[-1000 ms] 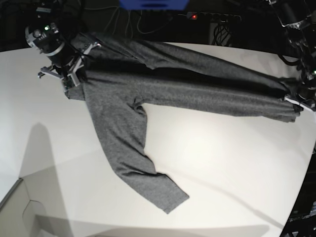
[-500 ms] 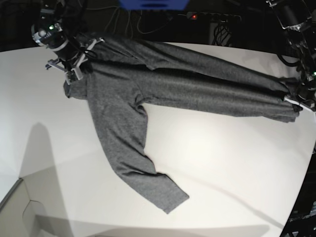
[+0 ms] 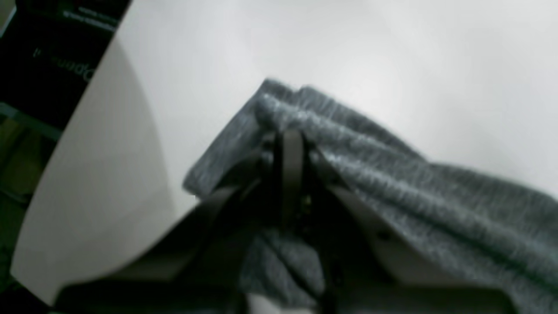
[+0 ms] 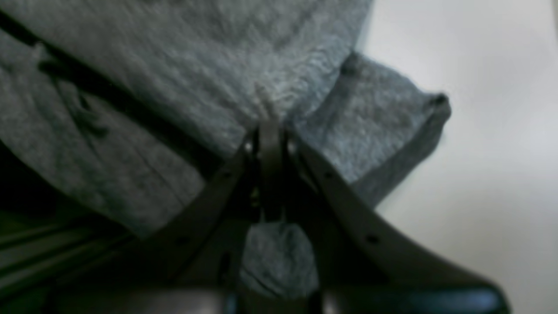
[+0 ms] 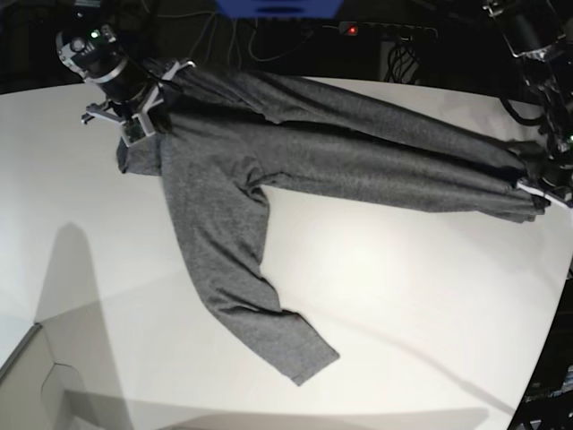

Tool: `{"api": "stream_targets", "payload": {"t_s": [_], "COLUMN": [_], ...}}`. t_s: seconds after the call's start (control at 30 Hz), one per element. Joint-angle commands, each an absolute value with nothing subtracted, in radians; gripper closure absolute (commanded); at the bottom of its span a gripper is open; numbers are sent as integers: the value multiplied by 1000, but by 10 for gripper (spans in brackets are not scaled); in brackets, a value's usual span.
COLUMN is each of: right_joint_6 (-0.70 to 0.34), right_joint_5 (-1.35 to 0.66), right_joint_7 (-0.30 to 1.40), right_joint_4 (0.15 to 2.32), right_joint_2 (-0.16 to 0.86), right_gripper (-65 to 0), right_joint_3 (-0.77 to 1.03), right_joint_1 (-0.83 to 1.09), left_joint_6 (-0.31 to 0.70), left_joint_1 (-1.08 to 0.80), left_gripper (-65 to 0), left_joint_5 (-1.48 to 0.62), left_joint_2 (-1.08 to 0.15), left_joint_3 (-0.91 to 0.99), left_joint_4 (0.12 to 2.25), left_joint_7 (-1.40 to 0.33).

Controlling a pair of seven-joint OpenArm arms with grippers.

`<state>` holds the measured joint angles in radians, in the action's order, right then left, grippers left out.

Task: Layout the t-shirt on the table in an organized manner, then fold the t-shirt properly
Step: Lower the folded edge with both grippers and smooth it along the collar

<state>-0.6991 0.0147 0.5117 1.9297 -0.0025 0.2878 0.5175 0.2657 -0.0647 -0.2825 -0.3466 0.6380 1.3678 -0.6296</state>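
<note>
T-shirt (image 5: 295, 161), dark heather-grey with long sleeves, stretched across the far part of the white surface (image 5: 403, 296) between the two arms. Bunched lengthwise into long folds along that span, so neckline and hem impossible to pick out. One sleeve trailing from the shirt's body toward the near edge of the surface, cuff lying flat and well apart from both arms; second sleeve lost among the folds near the far edge.

Right fingers (image 5: 134, 121) at the end of the t-shirt on the base view's left, pressed together on a pinch of knit. From the right wrist view, same fingers (image 4: 270, 131) meeting at a point with cloth (image 4: 196, 74) gathered just beyond the tips and a folded corner sticking out to one side; picture soft and blurred, lower part taken up by the dark gripper body, so the exact depth of the bite unclear.

Left fingers (image 5: 537, 184) at the opposite end of the t-shirt, close to the curved edge of the surface, partly cut off by the frame in the base view. From the left wrist view, fingers (image 3: 290, 144) closed on a ridge of fabric (image 3: 392, 174), a small flap poking past the tips above bare white surface (image 3: 392, 52). Blur again, and cloth under the gripper mostly hidden by its dark housing.

Beyond the far edge of the surface, dark cables, a small red light (image 5: 352, 30) and part of a blue object.
</note>
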Motion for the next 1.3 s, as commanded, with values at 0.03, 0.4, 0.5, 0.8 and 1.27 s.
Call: {"api": "stream_targets", "payload": {"t_s": [0.03,0.4,0.5,0.8,1.27], "right_joint_6": [-698,-698,-698,-698,-698], "right_joint_5": [1,1,4,4,7], "right_joint_7": [490,483,483,481,489], "right_joint_4": [1929,1762,1738,1641,1550], "right_joint_2": [1,5,7,51,116], "right_gripper": [0,0,0,0,0], "right_joint_3": [292,292,291,292,298], "right_joint_1": [527,479,460,392,225], "left_joint_6": [262,262,262,262,262], "left_joint_1": [-56,-56,-56,-58,-65], "left_gripper": [-2,-2,-2,-2,-2], "left_joint_5": [-285,-285,-285,-285,-285], "left_joint_2": [-366,-366,-366,-361,-315], "left_joint_3": [645,645,647,647,733], "left_joint_4": [1368,1366,1366,1366,1368], "left_joint_7": [-615,-615,-615,-615,-624]}}
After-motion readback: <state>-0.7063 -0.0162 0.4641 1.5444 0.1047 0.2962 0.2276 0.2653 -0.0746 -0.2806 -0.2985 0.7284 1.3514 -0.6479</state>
